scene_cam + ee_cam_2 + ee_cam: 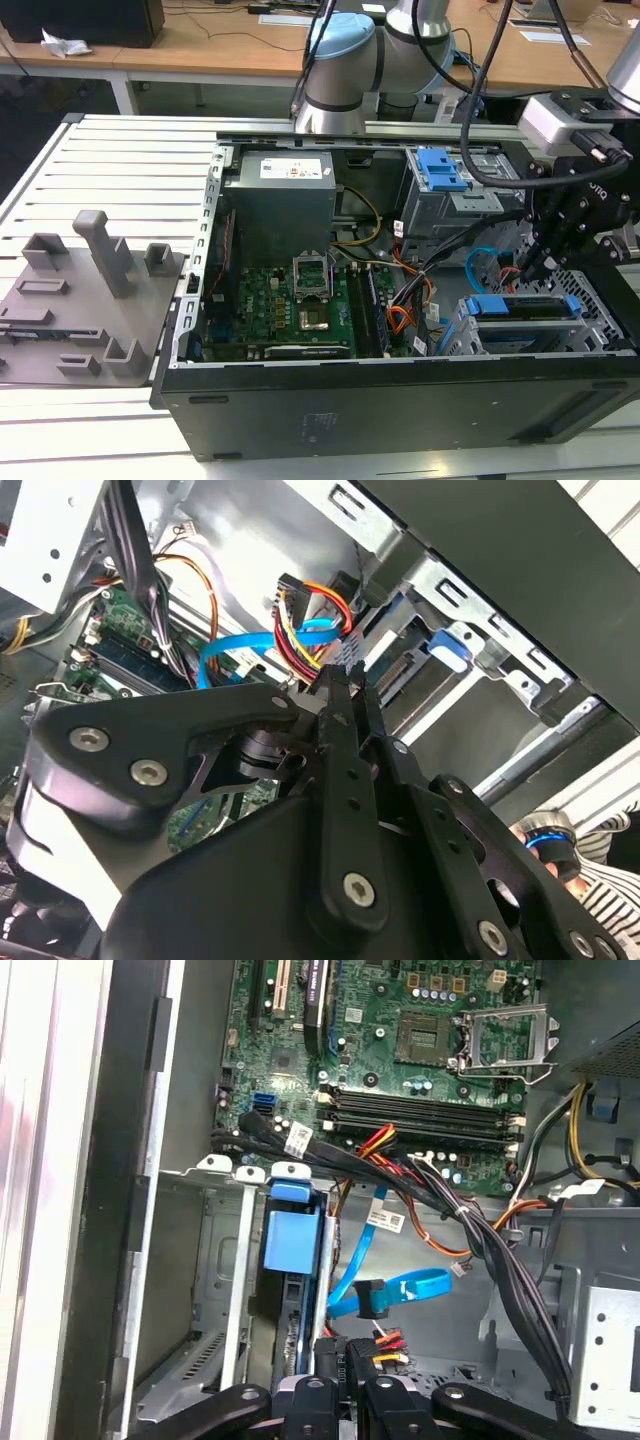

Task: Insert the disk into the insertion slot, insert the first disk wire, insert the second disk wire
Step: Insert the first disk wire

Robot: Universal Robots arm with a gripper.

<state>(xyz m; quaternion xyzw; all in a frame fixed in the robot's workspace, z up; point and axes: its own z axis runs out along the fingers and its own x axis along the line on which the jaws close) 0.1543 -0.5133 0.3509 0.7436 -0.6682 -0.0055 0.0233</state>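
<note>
My slatted grey surface (120,160) carries the open computer case (400,400); the disk (525,306) sits in the slot (605,325) at its corner. Jaws narrow, seemingly pinching a wire plug (352,1348) beside it.

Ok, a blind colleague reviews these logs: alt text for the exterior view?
The gripper hangs close to the blue-framed disk, which sits in the insertion slot at the exterior view's right of an open computer case on a slatted table.
</note>
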